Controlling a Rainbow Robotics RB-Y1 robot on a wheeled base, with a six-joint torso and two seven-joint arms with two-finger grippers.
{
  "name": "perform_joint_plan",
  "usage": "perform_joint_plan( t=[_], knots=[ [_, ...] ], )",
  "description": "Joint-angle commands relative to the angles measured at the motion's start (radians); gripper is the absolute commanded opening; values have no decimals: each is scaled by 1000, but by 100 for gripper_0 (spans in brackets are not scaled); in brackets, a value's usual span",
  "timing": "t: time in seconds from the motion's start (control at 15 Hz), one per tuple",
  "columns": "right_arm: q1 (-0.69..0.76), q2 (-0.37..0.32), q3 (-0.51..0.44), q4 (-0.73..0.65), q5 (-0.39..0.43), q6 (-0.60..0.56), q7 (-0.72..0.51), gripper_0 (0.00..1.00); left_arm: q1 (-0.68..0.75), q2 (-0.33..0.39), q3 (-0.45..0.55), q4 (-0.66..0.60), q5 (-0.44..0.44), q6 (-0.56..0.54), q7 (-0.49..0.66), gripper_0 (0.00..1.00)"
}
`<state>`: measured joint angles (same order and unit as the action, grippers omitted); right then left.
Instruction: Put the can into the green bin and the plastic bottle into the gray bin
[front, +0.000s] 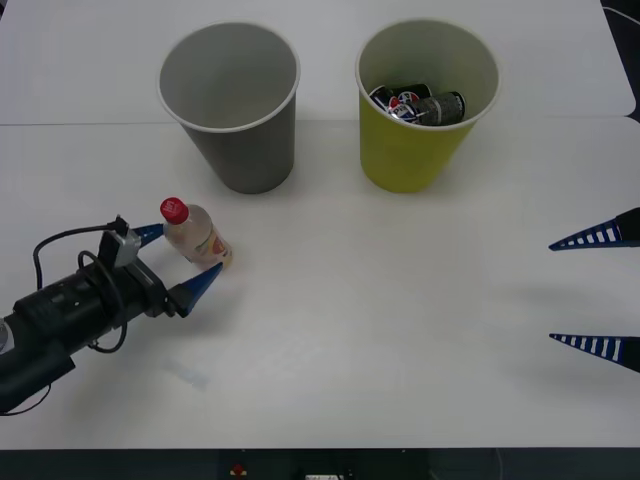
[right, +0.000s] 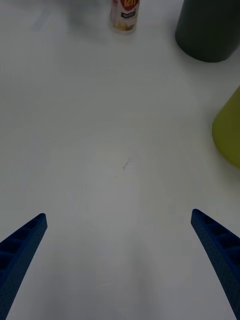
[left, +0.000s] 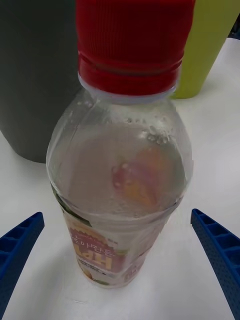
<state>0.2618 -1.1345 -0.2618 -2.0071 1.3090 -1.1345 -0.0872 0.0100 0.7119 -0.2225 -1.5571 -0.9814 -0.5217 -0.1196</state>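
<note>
Left gripper (front: 180, 262) spread wide, blue fingers flanking plastic bottle (front: 197, 232), not clamped on it. Bottle stands upright on white table (front: 380, 330), red cap up, in front of gray bin (front: 233, 105). Green bin (front: 420, 110) beside gray bin, dark cans (front: 425, 104) inside. Right gripper (front: 598, 293) released, fingers apart, well clear of bottle, out past green bin.
</note>
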Motion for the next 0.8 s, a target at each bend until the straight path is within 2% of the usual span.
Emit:
perform_joint_plan(
  t=[0.07,0.47,0.53,0.6,0.67,0.8],
  knots=[
    [0,0,0,0,0,0,0,100,-47,-29,0,71,27,-55,-21,100],
    [0,0,0,0,0,0,0,100,-76,-54,0,81,27,-54,-37,100],
    [0,0,0,0,0,0,0,100,-74,-54,0,81,27,-54,-38,92],
    [0,0,0,0,0,0,0,100,-76,-54,0,81,29,-54,-41,34],
    [0,0,0,0,0,0,0,100,-74,-54,0,81,29,-54,-41,0],
    [0,0,0,0,0,0,0,100,-74,-54,0,81,32,-55,-45,0]
  ],
)
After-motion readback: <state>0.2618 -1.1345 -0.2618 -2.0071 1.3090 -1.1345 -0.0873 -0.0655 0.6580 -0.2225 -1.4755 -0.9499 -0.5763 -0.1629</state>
